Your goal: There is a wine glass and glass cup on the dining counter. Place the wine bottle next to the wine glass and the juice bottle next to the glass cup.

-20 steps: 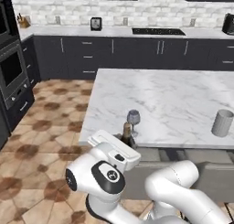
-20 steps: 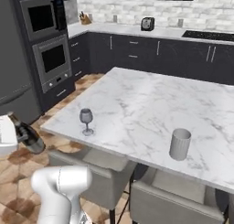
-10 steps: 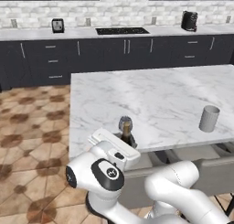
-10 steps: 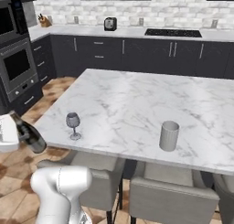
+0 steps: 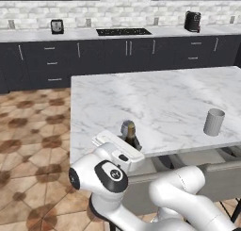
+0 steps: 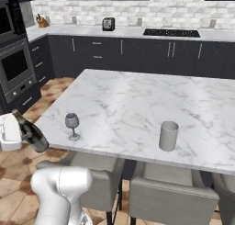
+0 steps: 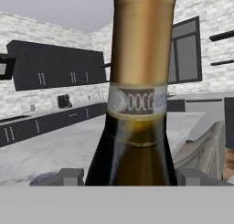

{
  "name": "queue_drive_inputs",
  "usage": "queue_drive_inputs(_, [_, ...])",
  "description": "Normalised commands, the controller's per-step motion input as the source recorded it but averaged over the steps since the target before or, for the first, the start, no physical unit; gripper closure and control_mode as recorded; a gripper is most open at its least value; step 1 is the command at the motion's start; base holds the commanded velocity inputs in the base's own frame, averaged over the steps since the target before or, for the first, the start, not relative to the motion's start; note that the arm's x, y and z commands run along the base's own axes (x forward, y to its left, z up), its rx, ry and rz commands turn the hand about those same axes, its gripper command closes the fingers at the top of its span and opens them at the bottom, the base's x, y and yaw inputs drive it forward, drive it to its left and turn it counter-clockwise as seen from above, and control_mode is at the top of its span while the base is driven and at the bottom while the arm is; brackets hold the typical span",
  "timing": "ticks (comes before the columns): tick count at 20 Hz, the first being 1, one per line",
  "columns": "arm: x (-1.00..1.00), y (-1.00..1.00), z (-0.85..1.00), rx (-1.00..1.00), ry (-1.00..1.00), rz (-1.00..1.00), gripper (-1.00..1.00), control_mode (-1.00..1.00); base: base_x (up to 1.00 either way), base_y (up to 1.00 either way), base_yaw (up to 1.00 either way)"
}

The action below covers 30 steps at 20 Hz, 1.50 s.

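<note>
The wine bottle is cut off at top and bottom in the hand view; its neck label text is blurred.

In the left base view, the arm hides the bottle's lower body.

wall: we see white brick backsplash
cabinets: dark, below the backsplash
floor: brown tiles

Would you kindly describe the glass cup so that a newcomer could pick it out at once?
Start at the dining counter, the large white marble island with grey chairs along its near edge. Near that edge stands the glass cup, upright and alone. It is a plain grey cylinder with no stem, unlike the wine glass further along the same edge.
</note>
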Motion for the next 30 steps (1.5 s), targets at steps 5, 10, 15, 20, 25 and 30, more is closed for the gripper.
queue_drive_inputs(5, [0.00, 0.00, 0.00, 0.00, 0.00, 0.00, 1.00, 1.00, 0.00, 0.00, 0.00])
queue_drive_inputs(10, [0.06, -0.01, 0.00, 0.00, 0.00, 0.00, 1.00, -1.00, 0.02, 0.00, 0.00])
queue_drive_inputs(15, [0.33, -0.16, 0.00, 0.09, 0.10, 0.02, 1.00, -1.00, 0.00, 0.00, 0.00])
queue_drive_inputs(20, [0.31, -0.31, 0.05, 0.16, 0.12, 0.07, 1.00, -1.00, 0.00, 0.00, 0.00])
queue_drive_inputs(25, [0.17, -0.47, 0.01, 0.16, 0.07, 0.19, 1.00, -1.00, 0.00, 0.00, 0.00])
queue_drive_inputs(30, [0.02, -0.53, 0.00, 0.04, -0.05, 0.35, 1.00, -1.00, 0.00, 0.00, 0.00])
